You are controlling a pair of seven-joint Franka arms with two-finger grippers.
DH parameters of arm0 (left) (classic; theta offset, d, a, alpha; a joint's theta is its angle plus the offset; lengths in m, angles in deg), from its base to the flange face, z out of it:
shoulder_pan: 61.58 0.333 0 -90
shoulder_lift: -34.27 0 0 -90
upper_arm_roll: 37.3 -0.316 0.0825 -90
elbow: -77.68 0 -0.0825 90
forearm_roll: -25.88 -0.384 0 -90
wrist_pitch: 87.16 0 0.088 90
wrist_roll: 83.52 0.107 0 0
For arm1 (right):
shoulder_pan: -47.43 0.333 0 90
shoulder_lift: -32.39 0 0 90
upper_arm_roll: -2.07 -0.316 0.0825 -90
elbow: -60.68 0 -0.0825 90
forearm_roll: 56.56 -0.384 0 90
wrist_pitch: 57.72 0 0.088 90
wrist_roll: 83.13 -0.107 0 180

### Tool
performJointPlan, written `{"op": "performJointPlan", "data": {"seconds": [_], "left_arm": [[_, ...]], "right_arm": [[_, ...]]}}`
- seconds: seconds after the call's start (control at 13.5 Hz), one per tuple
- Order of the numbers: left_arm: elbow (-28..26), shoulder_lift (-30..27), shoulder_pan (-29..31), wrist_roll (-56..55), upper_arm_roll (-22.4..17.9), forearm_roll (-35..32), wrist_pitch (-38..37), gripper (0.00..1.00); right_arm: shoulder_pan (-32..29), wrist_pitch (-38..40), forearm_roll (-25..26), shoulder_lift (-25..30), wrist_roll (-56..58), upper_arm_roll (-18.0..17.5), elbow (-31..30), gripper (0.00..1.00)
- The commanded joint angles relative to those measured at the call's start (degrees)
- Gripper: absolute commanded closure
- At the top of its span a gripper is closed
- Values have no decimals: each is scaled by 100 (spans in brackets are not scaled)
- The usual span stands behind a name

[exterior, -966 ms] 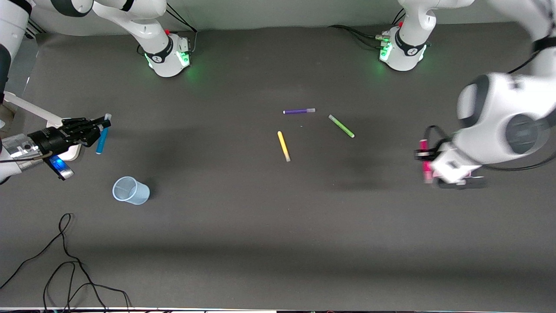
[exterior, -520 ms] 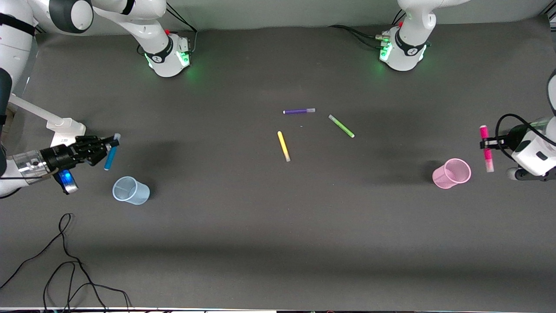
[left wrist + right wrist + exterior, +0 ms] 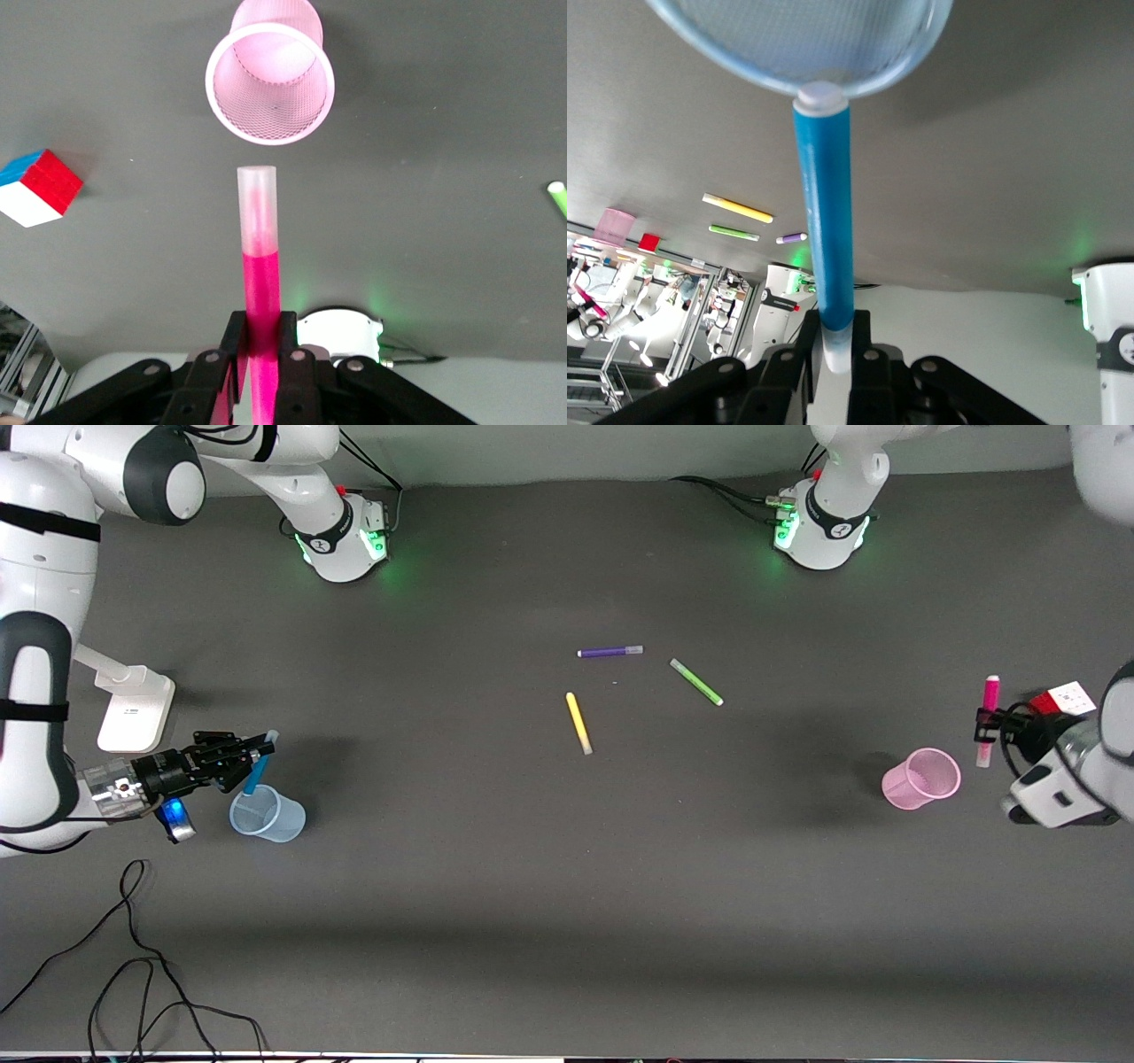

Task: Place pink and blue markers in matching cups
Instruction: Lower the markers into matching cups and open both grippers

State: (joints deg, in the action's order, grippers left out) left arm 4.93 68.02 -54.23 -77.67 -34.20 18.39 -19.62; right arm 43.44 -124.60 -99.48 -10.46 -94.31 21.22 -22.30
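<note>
Blue marker (image 3: 258, 771), pinched in the right gripper (image 3: 232, 765), hangs tip-down at the rim of the blue cup (image 3: 267, 814), its long axis nearly lined with the mouth. Over the surface (image 3: 567, 886) beside the pink cup (image 3: 921, 779), the left gripper (image 3: 985, 724) clamps the pink marker (image 3: 988, 717) upright, offset toward the left arm's end.

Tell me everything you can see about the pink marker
The pink marker is a slim pen, magenta along most of its body with a paler, translucent-looking flat end. The left gripper is shut on it, fingers clamping its magenta part. It hangs in the air with the pale end aimed toward the pink cup, beside it, not yet inside, touching nothing else.
</note>
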Motion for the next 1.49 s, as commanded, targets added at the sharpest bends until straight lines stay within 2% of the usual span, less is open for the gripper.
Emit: {"op": "performJointPlan", "data": {"seconds": [0.0,0.3,0.59,0.67,0.74,1.04,1.11,1.19,1.26,1.34,1.41], "left_arm": [[560,535,-41,363,-20,-95,-338,100],[560,870,-58,382,-20,-165,-242,100],[543,1256,-85,382,-20,-376,-180,100],[525,1344,-102,390,-20,-437,-180,100],[525,1406,-102,390,-3,-473,-180,100],[490,1529,-102,417,-3,-491,92,99],[499,1573,-102,417,-3,-491,136,91],[490,1591,-94,417,-3,-491,241,61],[490,1600,-102,417,6,-491,312,21],[499,1591,-102,408,15,-473,321,0],[525,1557,-102,417,15,-456,313,0]], "right_arm": [[-31,-123,-225,-171,222,28,124,100],[-67,-168,-217,-583,178,10,527,100],[-128,-185,-410,-707,248,1,669,99],[-137,-211,-419,-724,239,1,713,38],[-137,-203,-410,-716,213,1,731,0],[-163,-203,-410,-672,239,1,740,0],[-155,-203,-410,-646,239,1,740,0],[-154,-203,-401,-602,239,10,757,0],[-120,-211,-392,-515,239,28,783,0],[-67,-229,-349,-383,204,54,827,0],[-58,-299,-253,-190,178,80,854,0]]}}
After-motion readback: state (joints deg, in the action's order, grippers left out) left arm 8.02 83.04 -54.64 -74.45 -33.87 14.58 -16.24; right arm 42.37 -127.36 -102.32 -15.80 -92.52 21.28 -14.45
